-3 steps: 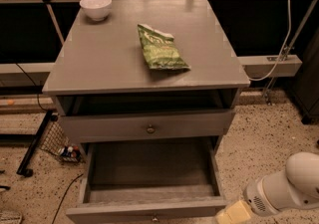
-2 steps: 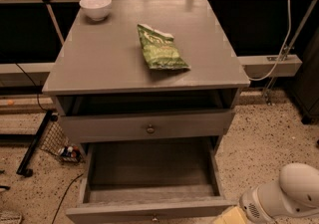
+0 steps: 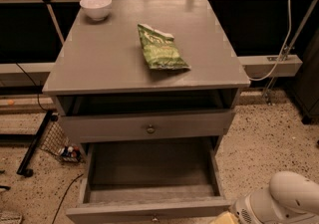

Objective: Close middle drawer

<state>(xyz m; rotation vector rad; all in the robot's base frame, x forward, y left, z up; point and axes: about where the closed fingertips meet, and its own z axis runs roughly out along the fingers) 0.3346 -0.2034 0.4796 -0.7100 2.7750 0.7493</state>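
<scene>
Since the earlier frame, the white arm [image 3: 291,198] has dropped lower and slightly to the left. The cabinet and the items on it have not shifted.

The gripper [image 3: 223,218] shows only as a tan piece at the bottom edge, close to the front right corner of the middle drawer [image 3: 149,173]. Whether it touches the drawer cannot be told. Whether it is spread or closed cannot be told either, since the bottom edge cuts it off. Behind it, the arm's rounded white housing extends to the right above the speckled floor [image 3: 269,138].

The middle drawer is pulled well out of the cabinet toward the viewer. Its grey wooden floor and side walls are in plain view. Its front runs along the bottom edge, with the small knob [image 3: 155,218] at centre, partly cut off.

Directly above sits the upper drawer [image 3: 99,127], which has a taller front and a larger knob [image 3: 150,129] at centre. A dark gap lies between its top edge and the worktop [image 3: 99,63].

The worktop carries a white bowl [image 3: 95,6] at the back left corner. A green bag [image 3: 160,47] lies flat near the centre, well apart from the bowl. A white cable [image 3: 286,34] hangs behind the cabinet on the right.
</scene>
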